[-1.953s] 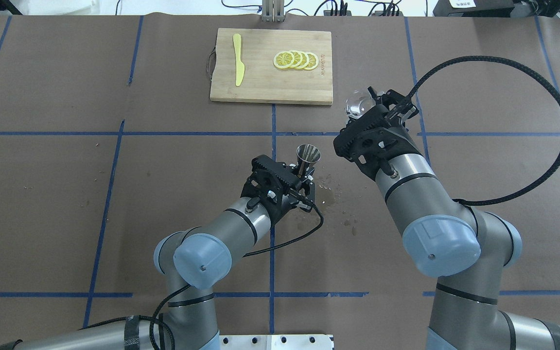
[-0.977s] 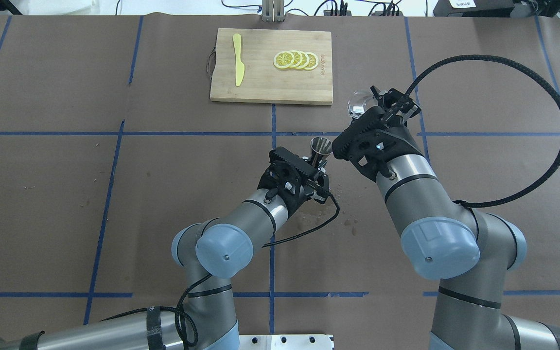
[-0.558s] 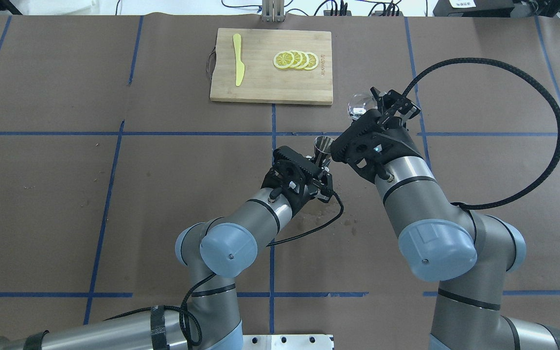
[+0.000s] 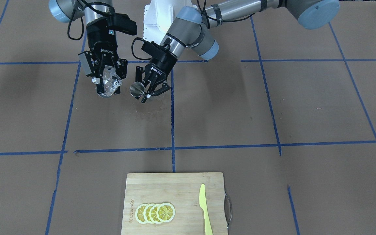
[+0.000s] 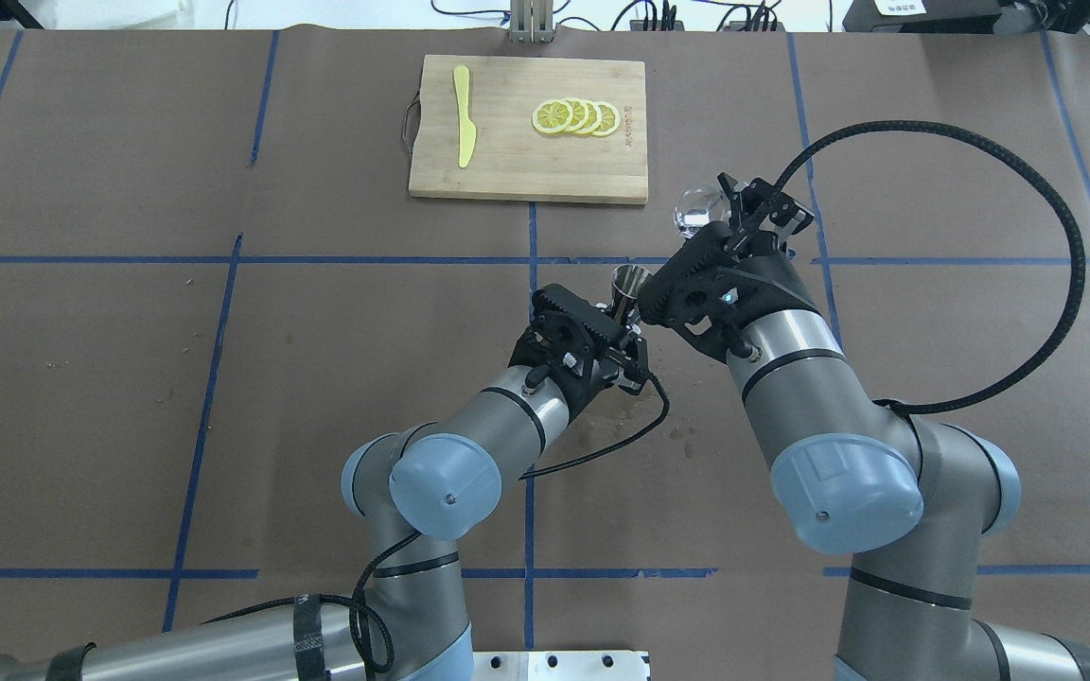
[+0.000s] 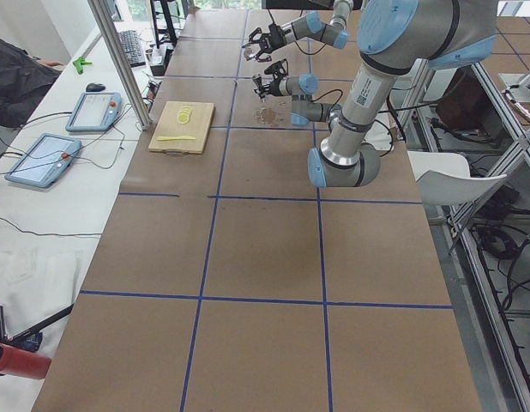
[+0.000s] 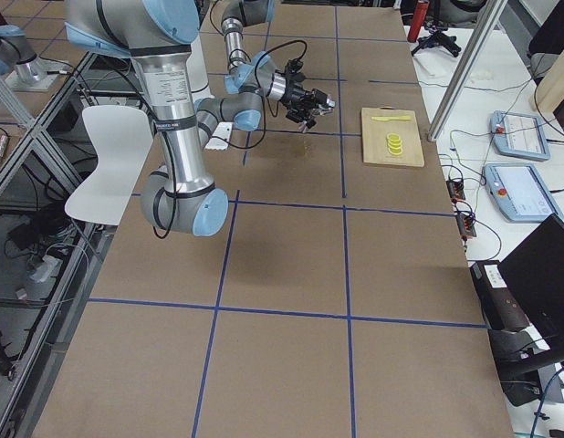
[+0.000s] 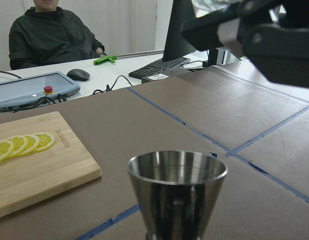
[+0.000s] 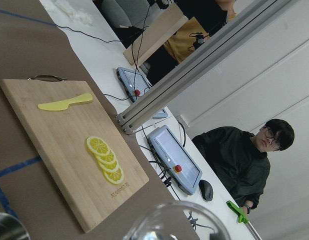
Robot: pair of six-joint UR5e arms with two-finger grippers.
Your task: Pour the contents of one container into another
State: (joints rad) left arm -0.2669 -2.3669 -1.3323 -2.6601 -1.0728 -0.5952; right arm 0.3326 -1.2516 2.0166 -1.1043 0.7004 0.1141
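My right gripper (image 4: pixel 109 85) is shut on the clear glass cup (image 4: pixel 108 81), held above the table; the glass cup (image 5: pixel 696 205) also shows in the overhead view, and its rim (image 9: pixel 177 222) fills the bottom of the right wrist view. My left gripper (image 4: pixel 143 89) is shut on the steel jigger (image 4: pixel 138 88) at its waist, upright, open cone up. The jigger (image 5: pixel 628 283) sits just beside the right wrist, a short gap from the glass. In the left wrist view the jigger's cone (image 8: pixel 177 187) looks empty. Whether the glass holds liquid I cannot tell.
A wooden cutting board (image 5: pixel 507 161) lies at the far middle with lemon slices (image 5: pixel 575 116) and a yellow knife (image 5: pixel 463 115). Wet spots (image 5: pixel 677 435) mark the brown paper below the grippers. Operators and tablets sit beyond the table's far edge.
My left arm carried the jigger to the right, close beside the right wrist, then held still. The right wrist has turned slightly, the glass staying almost in place.
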